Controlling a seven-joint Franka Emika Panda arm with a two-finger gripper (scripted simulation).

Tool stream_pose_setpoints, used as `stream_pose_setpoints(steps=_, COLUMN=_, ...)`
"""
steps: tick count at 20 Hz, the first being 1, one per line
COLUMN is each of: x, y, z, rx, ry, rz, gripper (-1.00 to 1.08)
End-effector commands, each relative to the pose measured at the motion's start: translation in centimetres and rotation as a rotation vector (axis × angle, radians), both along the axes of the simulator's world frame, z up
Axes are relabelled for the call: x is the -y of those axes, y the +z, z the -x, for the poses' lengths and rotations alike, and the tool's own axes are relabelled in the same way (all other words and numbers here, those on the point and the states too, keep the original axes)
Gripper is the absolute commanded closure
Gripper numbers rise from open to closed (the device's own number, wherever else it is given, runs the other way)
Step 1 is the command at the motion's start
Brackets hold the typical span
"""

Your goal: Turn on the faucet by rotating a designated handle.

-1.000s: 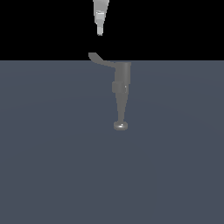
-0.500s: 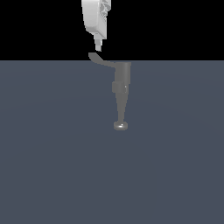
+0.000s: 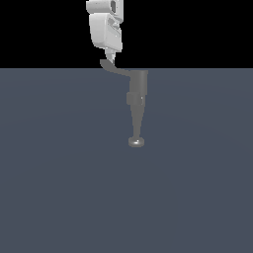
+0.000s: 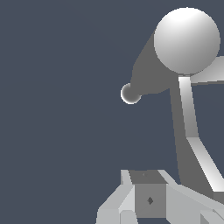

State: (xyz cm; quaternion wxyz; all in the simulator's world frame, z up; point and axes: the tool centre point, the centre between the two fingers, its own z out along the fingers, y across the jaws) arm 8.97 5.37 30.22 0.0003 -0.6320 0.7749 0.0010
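The grey faucet (image 3: pixel 137 94) stands on the dark floor, its tapering spout ending in a rounded knob (image 3: pixel 136 142). The thin curved handle (image 3: pixel 114 68) projects from the body's top toward the exterior view's left. My white gripper (image 3: pixel 111 60) hangs straight above the handle's paddle tip, its fingertips together and touching or just over it. In the wrist view the faucet's rounded top (image 4: pixel 187 40), the spout knob (image 4: pixel 130 93) and the handle (image 4: pixel 189 113) show beyond my gripper (image 4: pixel 149 192). It holds nothing.
A flat dark grey floor (image 3: pixel 59 188) spreads around the faucet. A black background lies behind the gripper. Nothing else shows.
My gripper has come down from the top of the exterior view to the handle's paddle tip. The faucet and handle have not visibly moved.
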Motion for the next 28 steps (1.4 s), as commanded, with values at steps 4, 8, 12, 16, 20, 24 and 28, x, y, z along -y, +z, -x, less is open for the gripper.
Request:
stream_pose_setpoints(steps=4, x=0.0, y=-0.2, z=-0.2, rx=0.001, ry=-0.010, rz=0.002, gripper=1.08)
stream_pose_setpoints(steps=8, x=-0.1, y=-0.2, z=0.4, rx=0.000, ry=-0.010, rz=0.002, gripper=1.08)
stream_pose_setpoints(steps=12, x=-0.3, y=-0.2, z=1.4, rx=0.000, ry=-0.010, rz=0.002, gripper=1.08)
stream_pose_setpoints(steps=16, x=-0.5, y=-0.2, z=2.4, rx=0.000, ry=-0.010, rz=0.002, gripper=1.08)
stream_pose_setpoints(steps=20, x=-0.7, y=-0.2, z=3.5, rx=0.000, ry=-0.010, rz=0.002, gripper=1.08)
stream_pose_setpoints(steps=24, x=-0.9, y=-0.2, z=4.6, rx=0.000, ry=-0.010, rz=0.002, gripper=1.08)
stream_pose_setpoints(steps=28, x=-1.1, y=-0.2, z=5.8, rx=0.000, ry=-0.010, rz=0.002, gripper=1.08)
